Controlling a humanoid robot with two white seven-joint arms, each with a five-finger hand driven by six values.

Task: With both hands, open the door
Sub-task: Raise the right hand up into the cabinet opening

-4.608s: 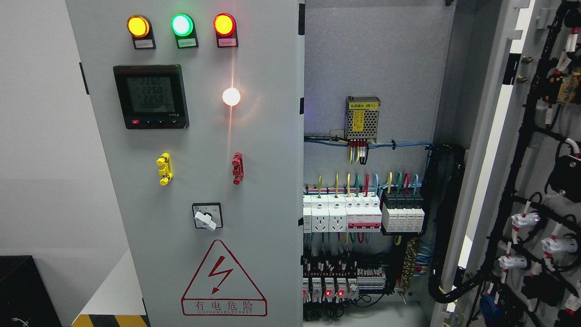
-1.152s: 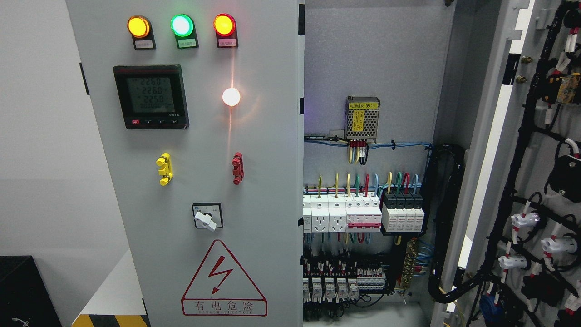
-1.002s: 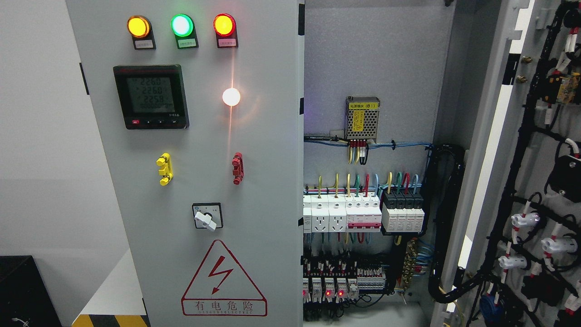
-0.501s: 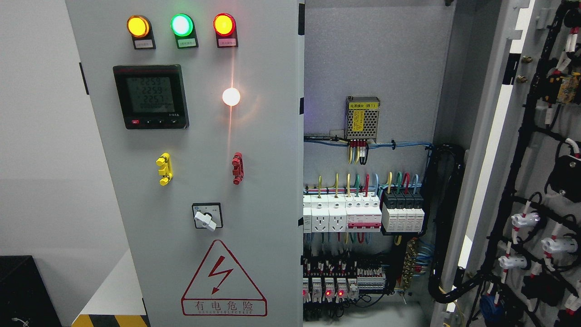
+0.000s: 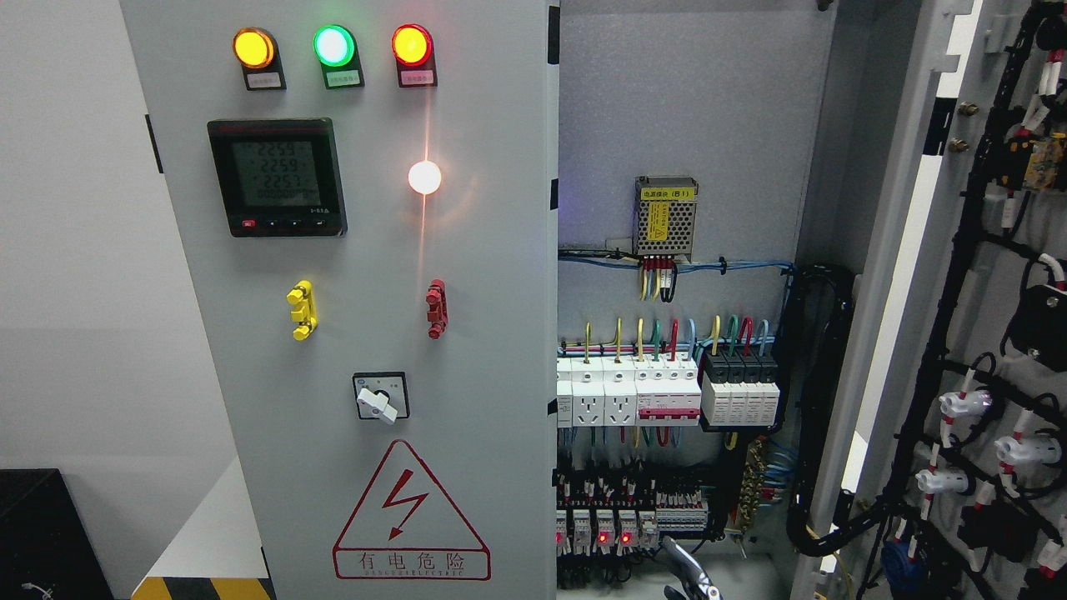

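The grey left door [image 5: 375,250] of the electrical cabinet faces me, carrying three indicator lamps [image 5: 333,46], a digital meter [image 5: 277,177], a yellow handle [image 5: 301,310], a red handle [image 5: 435,308] and a rotary switch [image 5: 381,397]. The right door [image 5: 934,250] is swung wide open at the picture's right, its wired inner side showing. A small metallic part of my right hand [image 5: 690,579] pokes up at the bottom edge, in front of the cabinet's opening and touching nothing I can see. My left hand is out of view.
Inside the opening sit a row of breakers and sockets [image 5: 667,392], a mesh power supply [image 5: 665,217] and relays with red lights [image 5: 613,529]. Black cable bundles [image 5: 821,400] hang along the right door's hinge side. A black box [image 5: 42,533] stands at the lower left.
A part of my right hand has risen into view at the bottom edge. The meter's digits changed slightly. Both doors stay where they were.
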